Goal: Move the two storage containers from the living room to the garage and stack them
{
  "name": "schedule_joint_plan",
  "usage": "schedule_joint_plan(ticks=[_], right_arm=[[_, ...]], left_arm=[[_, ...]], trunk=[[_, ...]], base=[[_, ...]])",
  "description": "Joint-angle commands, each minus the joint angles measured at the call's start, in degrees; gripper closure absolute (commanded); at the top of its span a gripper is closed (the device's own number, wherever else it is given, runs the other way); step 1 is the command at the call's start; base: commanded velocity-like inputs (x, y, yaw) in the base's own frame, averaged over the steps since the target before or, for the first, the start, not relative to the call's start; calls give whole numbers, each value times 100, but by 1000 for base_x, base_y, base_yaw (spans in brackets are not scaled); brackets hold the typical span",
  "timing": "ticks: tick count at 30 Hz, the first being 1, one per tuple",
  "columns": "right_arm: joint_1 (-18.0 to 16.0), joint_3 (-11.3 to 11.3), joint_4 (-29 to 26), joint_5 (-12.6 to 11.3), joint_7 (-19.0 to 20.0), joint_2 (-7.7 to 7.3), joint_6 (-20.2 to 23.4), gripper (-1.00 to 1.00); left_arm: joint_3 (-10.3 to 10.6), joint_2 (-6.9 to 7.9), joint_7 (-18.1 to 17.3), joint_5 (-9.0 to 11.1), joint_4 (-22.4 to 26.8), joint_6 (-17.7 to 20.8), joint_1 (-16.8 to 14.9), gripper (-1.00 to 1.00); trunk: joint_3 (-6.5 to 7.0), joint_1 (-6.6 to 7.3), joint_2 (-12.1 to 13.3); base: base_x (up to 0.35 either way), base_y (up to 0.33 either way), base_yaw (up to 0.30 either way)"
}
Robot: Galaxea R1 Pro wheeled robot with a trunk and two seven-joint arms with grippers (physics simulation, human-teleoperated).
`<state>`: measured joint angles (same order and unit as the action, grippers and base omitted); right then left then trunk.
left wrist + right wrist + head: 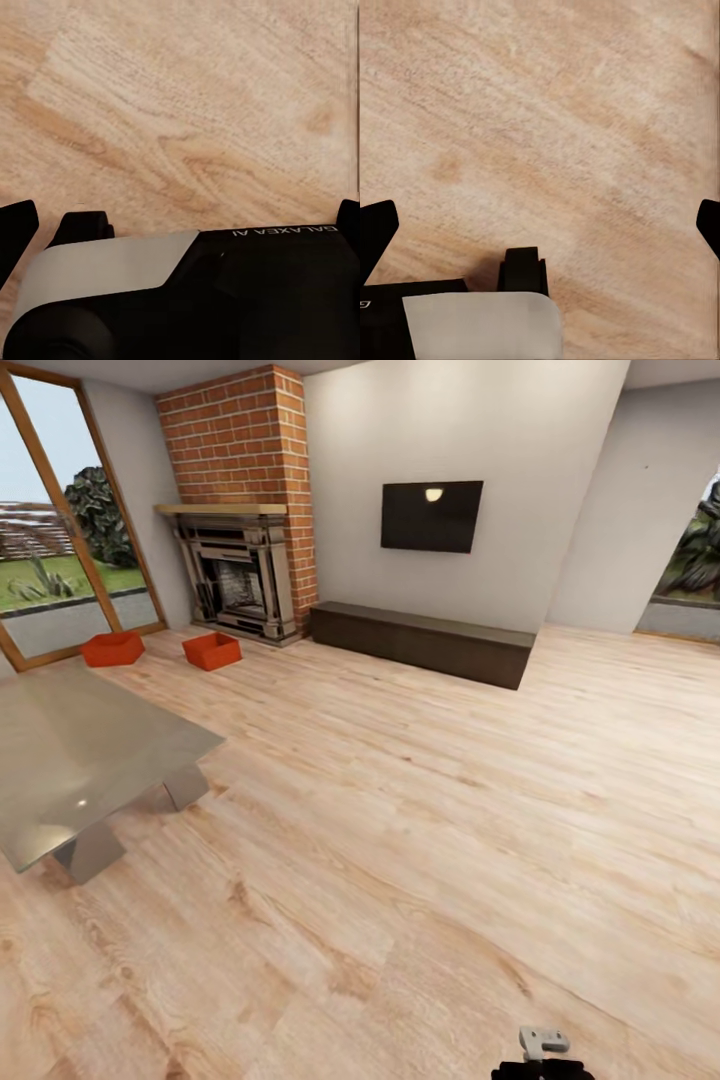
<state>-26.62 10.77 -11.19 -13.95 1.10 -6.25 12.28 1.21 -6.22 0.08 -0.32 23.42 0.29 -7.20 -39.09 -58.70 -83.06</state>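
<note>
On the living room's light wood-plank floor (400, 840), two red-orange, thin-walled open bins (211, 650) (112, 649) wait by the brick fireplace (240, 560), likely light, best gripped by rims; both wrist views show finger tips wide apart, grasping nothing.

Your left black two-finger gripper (180, 225) is spread wide, fingertips at the frame edges, pointing down. Your right black two-finger gripper (540, 221) matches it: wide apart, holding nothing.

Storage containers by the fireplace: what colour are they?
Both storage containers are red-orange, best seen in the head view.
</note>
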Motion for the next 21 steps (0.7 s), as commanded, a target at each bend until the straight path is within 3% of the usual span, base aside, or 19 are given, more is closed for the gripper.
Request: schedule_joint_plan(ticks=[1,9,21], right_arm=[[-1,48,-13,-48,4,-6,29,-100],[-1,48,-5,-51,4,-3,29,-100],[-1,48,2,-51,4,-3,29,-100]], left_arm=[[10,1,1,-4,4,4,-1,-100],[10,5,1,-4,3,2,-1,-100],[11,-1,1,-4,-4,4,-1,-100]], trunk=[[-5,-3,-2],[-5,-3,-2],[-5,-3,-2]], base=[[296,-162,0],[295,-162,42],[295,-162,211]])
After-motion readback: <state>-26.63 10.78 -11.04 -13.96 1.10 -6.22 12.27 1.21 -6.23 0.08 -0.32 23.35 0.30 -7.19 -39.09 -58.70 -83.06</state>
